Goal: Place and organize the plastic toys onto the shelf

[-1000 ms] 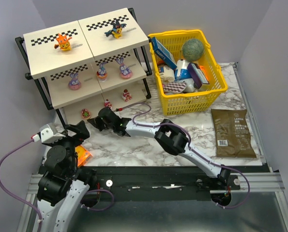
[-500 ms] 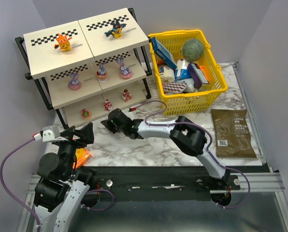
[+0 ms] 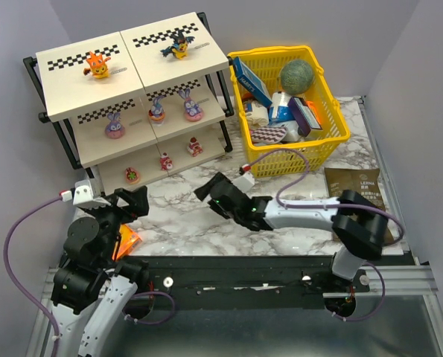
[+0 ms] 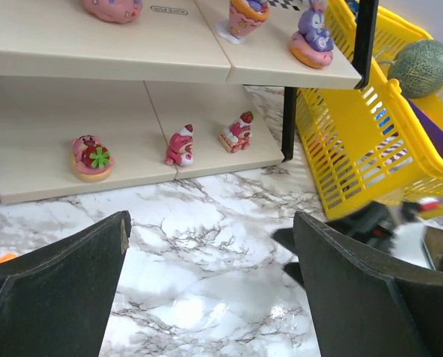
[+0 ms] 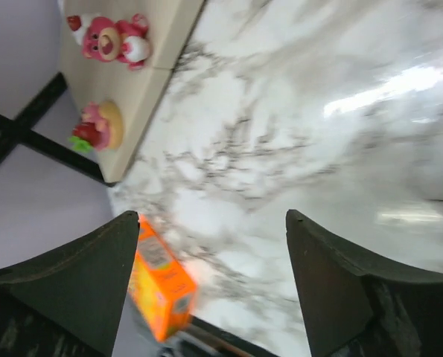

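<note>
Right gripper (image 5: pixel 212 223): fingers spread, holding nothing, above the table (image 3: pixel 184 223) in front of the shelf (image 3: pixel 72 93). Left gripper (image 4: pixel 212 223): fingers spread, holding nothing, near the shelf's left front corner. Toys (image 3: pixel 192 109): all eight on the shelf, with two on the top tier, three on the middle and three on the bottom.

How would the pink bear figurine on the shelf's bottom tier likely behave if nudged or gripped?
The pink bear figurine looks like hard moulded plastic, so it is probably rigid and light. It stands upright on a small footprint, so a sideways nudge may well tip it. Its rounded shape could slip out of a pinch grip.
</note>
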`<action>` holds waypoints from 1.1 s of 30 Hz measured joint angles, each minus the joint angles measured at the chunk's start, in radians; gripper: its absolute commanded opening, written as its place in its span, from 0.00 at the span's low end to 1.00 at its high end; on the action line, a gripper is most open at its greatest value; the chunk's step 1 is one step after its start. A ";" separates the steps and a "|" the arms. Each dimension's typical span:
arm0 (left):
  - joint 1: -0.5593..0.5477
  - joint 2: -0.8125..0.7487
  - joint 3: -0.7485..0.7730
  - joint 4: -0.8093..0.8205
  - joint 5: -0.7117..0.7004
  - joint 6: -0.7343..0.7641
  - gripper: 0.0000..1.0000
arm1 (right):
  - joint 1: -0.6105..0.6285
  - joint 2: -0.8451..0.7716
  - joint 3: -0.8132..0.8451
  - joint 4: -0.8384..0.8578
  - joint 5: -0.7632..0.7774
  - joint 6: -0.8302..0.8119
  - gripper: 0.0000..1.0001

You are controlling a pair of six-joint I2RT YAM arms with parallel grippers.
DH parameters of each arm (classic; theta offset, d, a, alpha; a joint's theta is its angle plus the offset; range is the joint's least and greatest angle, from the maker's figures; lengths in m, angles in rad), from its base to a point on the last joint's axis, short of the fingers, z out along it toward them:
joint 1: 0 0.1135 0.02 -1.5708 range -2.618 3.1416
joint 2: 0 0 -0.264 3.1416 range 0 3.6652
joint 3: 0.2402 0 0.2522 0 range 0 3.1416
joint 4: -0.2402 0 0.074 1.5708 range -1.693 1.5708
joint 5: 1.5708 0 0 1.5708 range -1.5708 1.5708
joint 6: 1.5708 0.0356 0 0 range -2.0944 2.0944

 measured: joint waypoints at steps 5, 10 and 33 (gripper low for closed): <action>0.000 0.006 0.011 -0.010 -0.008 -0.009 0.99 | -0.002 -0.246 -0.181 -0.013 0.028 -0.241 1.00; 0.000 0.018 0.048 -0.034 -0.009 0.000 0.99 | -0.002 -0.460 -0.197 -0.060 -0.005 -0.486 1.00; 0.000 0.109 0.304 -0.138 0.042 0.079 0.99 | -0.002 -1.095 -0.292 -0.409 0.084 -0.714 1.00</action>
